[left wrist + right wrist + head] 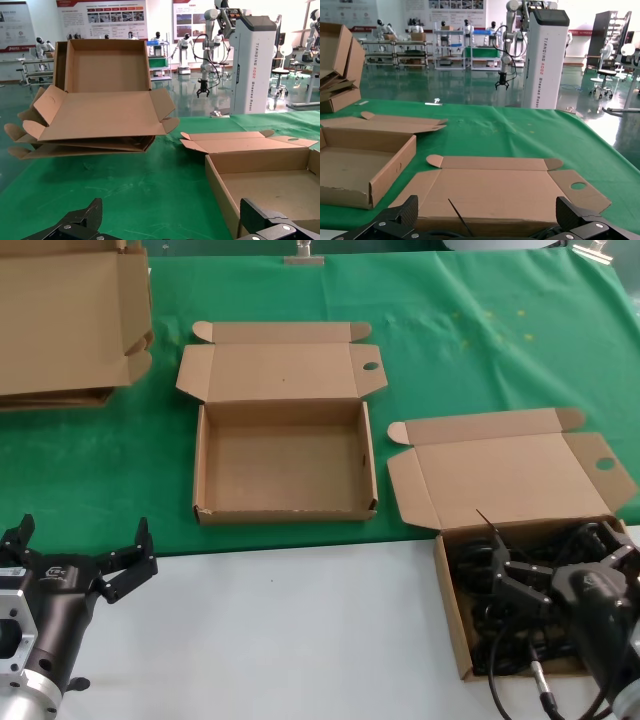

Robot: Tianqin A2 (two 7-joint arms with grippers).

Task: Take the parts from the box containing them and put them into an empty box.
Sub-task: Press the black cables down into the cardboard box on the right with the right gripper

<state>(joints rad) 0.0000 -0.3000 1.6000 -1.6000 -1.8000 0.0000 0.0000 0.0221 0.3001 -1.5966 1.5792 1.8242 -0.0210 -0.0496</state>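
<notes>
The box containing the parts sits at the right on the white table edge, its lid folded back. Black coiled cable bundles fill it. My right gripper hangs open just over those parts, nothing between its fingers; the right wrist view shows its gripper facing the lid, with cable below. The empty box lies open on the green cloth at centre. My left gripper waits open at the lower left, beside the empty box in its wrist view.
A pile of larger cardboard pieces lies at the far left corner, also the pile in the left wrist view. Green cloth covers the far table; white tabletop spans the near part. A thin black tie sticks up from the parts.
</notes>
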